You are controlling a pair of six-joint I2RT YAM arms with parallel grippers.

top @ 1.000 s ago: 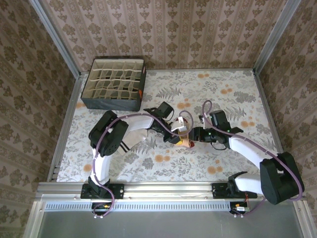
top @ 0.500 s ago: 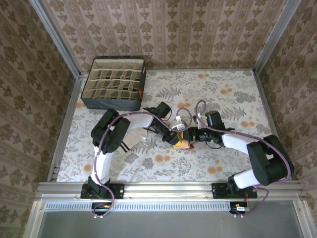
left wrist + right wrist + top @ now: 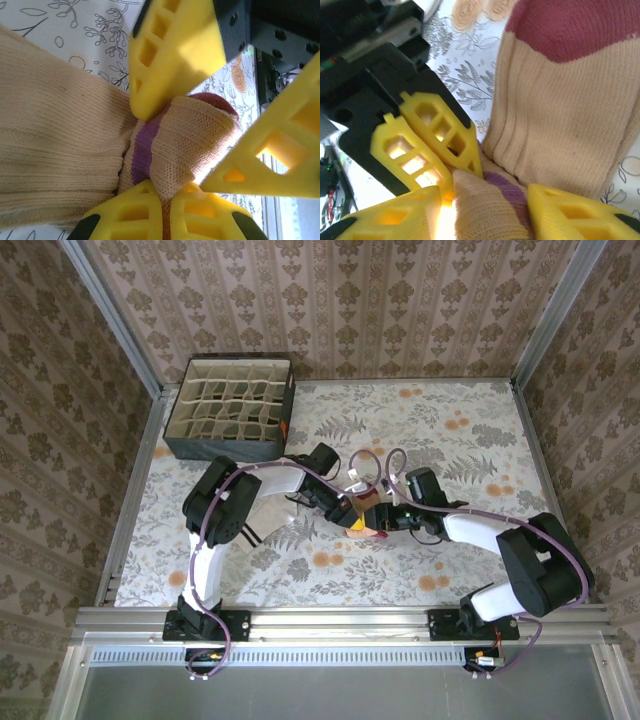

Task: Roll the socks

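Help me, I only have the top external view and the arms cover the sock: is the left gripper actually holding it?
Observer: Yes. In the left wrist view the left gripper is pinched shut on a bunched fold of the tan sock.
Operator: And the right gripper?
Observer: In its own wrist view the right gripper straddles that same fold at the purple stripe. The jaws are open, and light shows between one finger and the fabric.
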